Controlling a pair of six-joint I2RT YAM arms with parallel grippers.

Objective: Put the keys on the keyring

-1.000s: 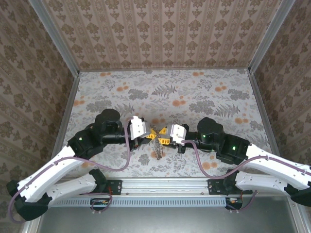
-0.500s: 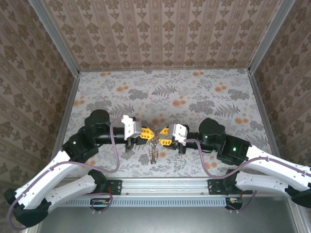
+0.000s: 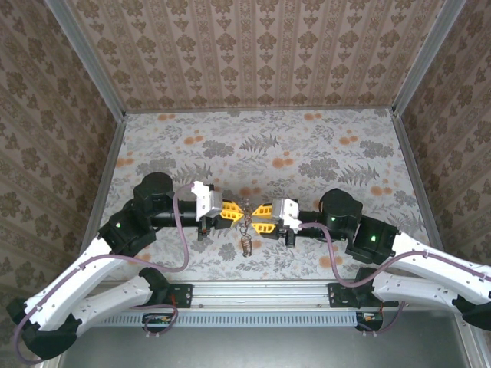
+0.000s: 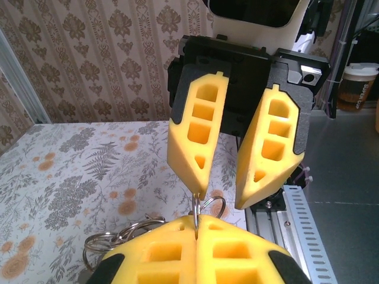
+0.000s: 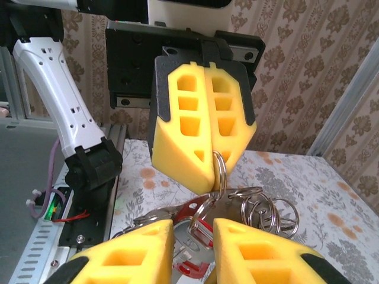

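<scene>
Right claw (image 3: 258, 218) slightly rightward, released; left claw (image 3: 238, 215) clenched on silvery keyring (image 5: 219, 170), red-headed key (image 5: 185, 208).

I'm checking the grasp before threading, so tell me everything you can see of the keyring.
The keyring is a thin, silvery, metal-looking ring, its upper part pinched between the shut yellow fingers of the left tool. Keys, one partly red, and a cluster of smaller rings hang from it. The right tool faces it, open, one fingertip close beside it.
</scene>
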